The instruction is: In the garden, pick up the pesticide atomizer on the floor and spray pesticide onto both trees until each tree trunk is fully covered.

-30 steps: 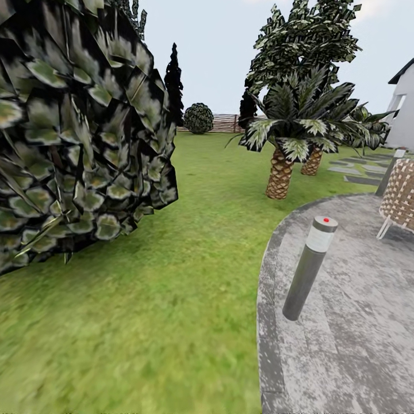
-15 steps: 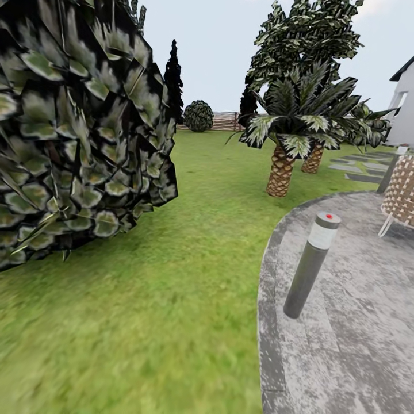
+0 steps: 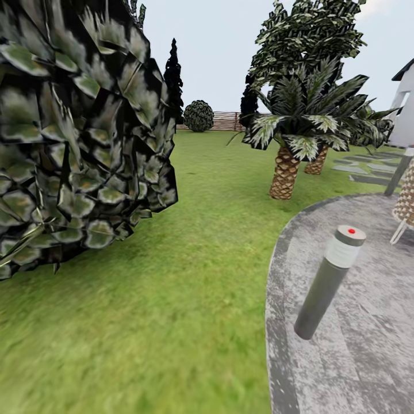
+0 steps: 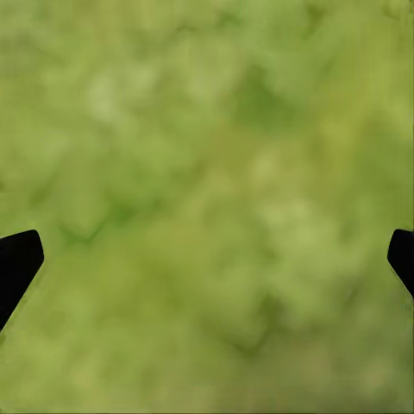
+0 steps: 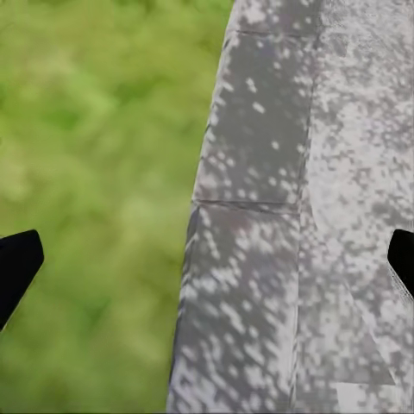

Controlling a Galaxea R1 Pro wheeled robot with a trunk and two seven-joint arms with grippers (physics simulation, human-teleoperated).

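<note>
The left gripper (image 4: 207, 259) points straight down at blurred green grass (image 4: 207, 172); its two dark fingertips (image 4: 17, 263) sit at opposite edges of the left wrist view, spread wide, with nothing between them. The right gripper (image 5: 207, 259) also faces down, its fingertips (image 5: 17, 263) just as far apart and empty — below it the border between grass (image 5: 86, 172) and grey paving (image 5: 285, 216) runs through the view, the paving's darker edging stones next to the grass.

From the head, a lawn (image 3: 172, 259) stretches ahead to a brown slat fence (image 3: 224, 122) at the far end. A big leafy bush (image 3: 75, 132) crowds the left side. At right lies a curved grey stone patio (image 3: 356, 345), and on it stands a tilted-looking grey post lamp (image 3: 329, 282) with a pale band and a red dot on its cap. Beyond the patio's edge stand two short palms, the nearer palm (image 3: 286, 172) with a scaly trunk, and behind them a taller leafy tree (image 3: 305, 40). A dark cypress (image 3: 173, 80) and a round shrub (image 3: 199, 116) stand near the fence. Grey stepping stones (image 3: 359, 167) lie in the grass at far right, beside a white building (image 3: 405, 109) and part of a woven chair (image 3: 406, 201).

No writing or labels can be read — and the atomizer cannot be found in these views.
</note>
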